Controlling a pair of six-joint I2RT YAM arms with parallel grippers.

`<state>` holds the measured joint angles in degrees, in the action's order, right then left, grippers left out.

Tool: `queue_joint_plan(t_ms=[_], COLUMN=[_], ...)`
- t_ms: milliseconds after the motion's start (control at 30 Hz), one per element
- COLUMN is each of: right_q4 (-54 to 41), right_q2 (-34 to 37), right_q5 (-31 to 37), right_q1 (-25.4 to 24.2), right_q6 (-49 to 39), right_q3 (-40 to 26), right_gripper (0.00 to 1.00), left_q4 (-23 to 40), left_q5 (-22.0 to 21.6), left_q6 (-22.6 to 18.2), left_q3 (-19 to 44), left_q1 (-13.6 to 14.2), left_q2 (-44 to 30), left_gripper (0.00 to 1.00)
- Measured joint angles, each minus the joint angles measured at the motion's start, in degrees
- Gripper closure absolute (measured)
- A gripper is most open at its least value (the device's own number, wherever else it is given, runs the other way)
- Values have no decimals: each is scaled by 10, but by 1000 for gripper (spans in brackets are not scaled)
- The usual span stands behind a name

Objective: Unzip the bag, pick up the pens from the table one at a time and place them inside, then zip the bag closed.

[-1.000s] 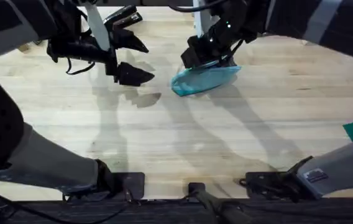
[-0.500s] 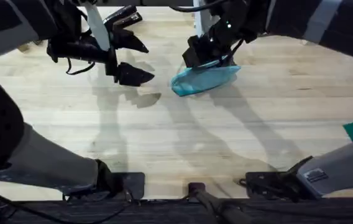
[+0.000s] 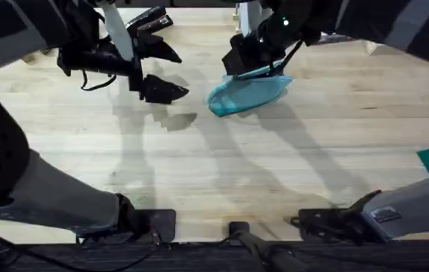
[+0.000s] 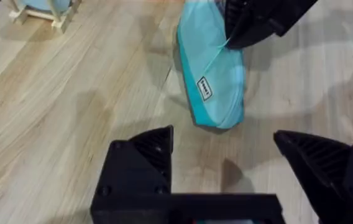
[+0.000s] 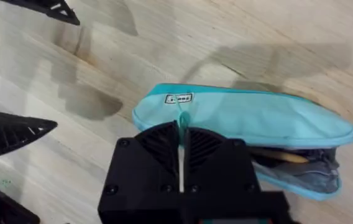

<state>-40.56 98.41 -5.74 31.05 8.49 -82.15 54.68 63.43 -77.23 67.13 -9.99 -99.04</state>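
Two grippers logged | right gripper [image 5: 181, 163] clamped on small teal zipper pull [image 5: 183, 119] of light teal fabric pouch [image 3: 246, 92], lain on light wood table [image 3: 275, 166], one end gaping | left gripper [image 4: 229, 174] spread, held near pouch, nothing gripped

Bag [image 3: 246, 94] on table [image 3: 275, 166], far centre. Right gripper [image 3: 254, 60] at bag's far edge; left gripper [image 3: 171, 72] left of bag, apart. Stapler [image 3: 148, 20] far left.

Matt cloth bag on wood table.
Bag [image 5: 251, 118] soft teal fabric, smooth, slight sheen; table [image 3: 222, 166] light wood, visible grain, satin; gripper fingers [image 4: 145, 155] matt black plastic, ribbed.
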Motion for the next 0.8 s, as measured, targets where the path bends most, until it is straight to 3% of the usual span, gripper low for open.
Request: queue_joint_plan(t_ms=[333, 800], right_q4=[7, 24], right_q2=[0, 0], right_q5=[0, 2], right_q1=[0, 0], right_q6=[0, 0], right_q3=[0, 0], right_gripper=[969, 969], left_q4=[9, 8], left_q5=[3, 41], left_q6=[0, 0], left_q3=[0, 0], left_q1=[53, 120], left_q2=[-6, -98], left_gripper=[8, 7])
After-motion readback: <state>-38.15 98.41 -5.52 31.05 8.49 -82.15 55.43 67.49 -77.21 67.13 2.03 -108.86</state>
